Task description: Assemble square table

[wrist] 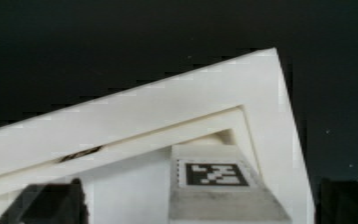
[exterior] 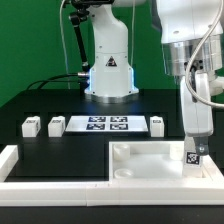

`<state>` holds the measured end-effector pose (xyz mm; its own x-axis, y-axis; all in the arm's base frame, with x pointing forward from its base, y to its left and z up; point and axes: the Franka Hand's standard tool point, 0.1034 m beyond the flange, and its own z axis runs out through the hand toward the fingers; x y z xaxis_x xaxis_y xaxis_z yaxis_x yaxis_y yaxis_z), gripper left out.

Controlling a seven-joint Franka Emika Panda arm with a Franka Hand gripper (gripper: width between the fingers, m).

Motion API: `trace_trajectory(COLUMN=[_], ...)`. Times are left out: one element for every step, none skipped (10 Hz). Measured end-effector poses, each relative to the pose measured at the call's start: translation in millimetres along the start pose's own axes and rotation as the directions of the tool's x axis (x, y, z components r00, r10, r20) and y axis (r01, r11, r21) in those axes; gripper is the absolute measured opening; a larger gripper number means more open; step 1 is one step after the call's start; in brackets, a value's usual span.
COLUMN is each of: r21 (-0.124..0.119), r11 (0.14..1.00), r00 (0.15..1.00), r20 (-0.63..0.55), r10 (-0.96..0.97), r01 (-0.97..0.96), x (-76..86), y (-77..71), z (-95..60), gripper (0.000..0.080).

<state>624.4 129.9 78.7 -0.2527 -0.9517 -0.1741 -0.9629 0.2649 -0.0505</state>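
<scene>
You see the arm reach down from the upper part of the exterior view's right. Its wrist is almost vertical and the hand (exterior: 192, 142) points straight at the white slab. The hand hangs over the corner of the square table slab (exterior: 150, 163) on the exterior view's right, where a tag (exterior: 193, 155) shows. The jaws stand wide apart and grip nothing that I can see. In the wrist view the dark fingers (wrist: 51, 203) are on both sides of this tagged corner; whether they touch it I cannot tell. The slab lies flat near the front, just inside the white border rail (exterior: 12, 160). Behind it, three leg blocks (exterior: 29, 126) stand in one row with the marker board (exterior: 103, 123): two on its left in the exterior view, one on its right.
</scene>
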Motion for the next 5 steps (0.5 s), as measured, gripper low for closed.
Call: trace_trajectory(r21=[0.000, 0.000, -0.002, -0.003, -0.001], r11=[1.000, 0.999, 0.998, 0.993, 0.983], r00=[1.000, 0.999, 0.998, 0.993, 0.983], r20=[0.000, 0.000, 0.000, 0.003, 0.005], r10=[-0.003, -0.037, -0.062, -0.117, -0.185], r01=[0.003, 0.037, 0.062, 0.117, 0.185], x=[0.0, -0.6, -5.4, -8.6, -10.6], y=[0.1, 0.9, 9.7, 17.4, 22.7], z=[0.1, 0.3, 0.4, -5.2, -10.7], gripper=[0.0648, 0.0648, 0.0648, 0.0648, 0.0648])
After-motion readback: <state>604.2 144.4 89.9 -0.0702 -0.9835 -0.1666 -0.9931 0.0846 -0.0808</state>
